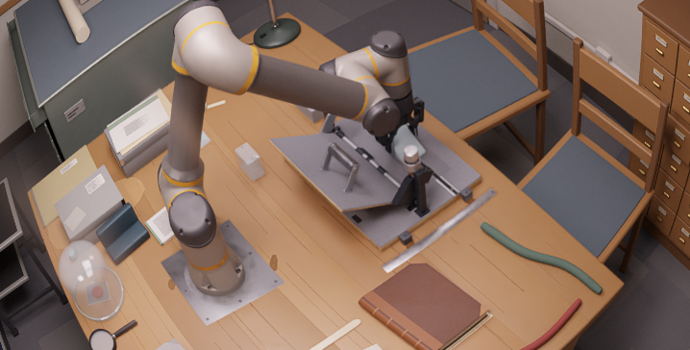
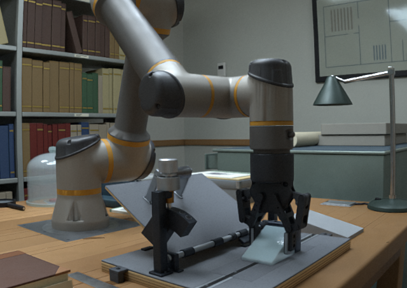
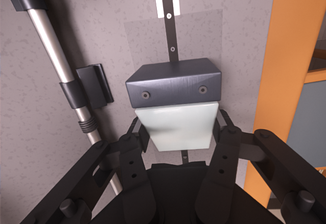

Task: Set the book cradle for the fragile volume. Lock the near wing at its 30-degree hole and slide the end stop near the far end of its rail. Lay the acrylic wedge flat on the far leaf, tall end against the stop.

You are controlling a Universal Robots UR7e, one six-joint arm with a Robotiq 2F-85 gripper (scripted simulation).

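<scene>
The pale acrylic wedge point(image 3: 179, 126) point(image 2: 268, 245) lies flat on the cradle's far leaf. Its tall end rests against the dark end stop point(image 3: 173, 82) on the slotted rail. The wedge is gripped across its sides by my gripper point(image 3: 180, 132) point(image 2: 274, 242), which points straight down over it. The near wing point(image 2: 184, 206) point(image 1: 333, 174) is raised at a slope. It is propped at the black post with the round knob point(image 2: 167, 173) point(image 1: 411, 155). The hinge rod point(image 3: 58, 61) runs beside the wedge.
The brown book point(image 1: 424, 304) lies near the table's front edge. A metal ruler point(image 1: 439, 232) lies along the cradle base. Green point(image 1: 540, 256) and red point(image 1: 555, 326) snake weights lie to the right. A desk lamp point(image 2: 388, 137) stands behind.
</scene>
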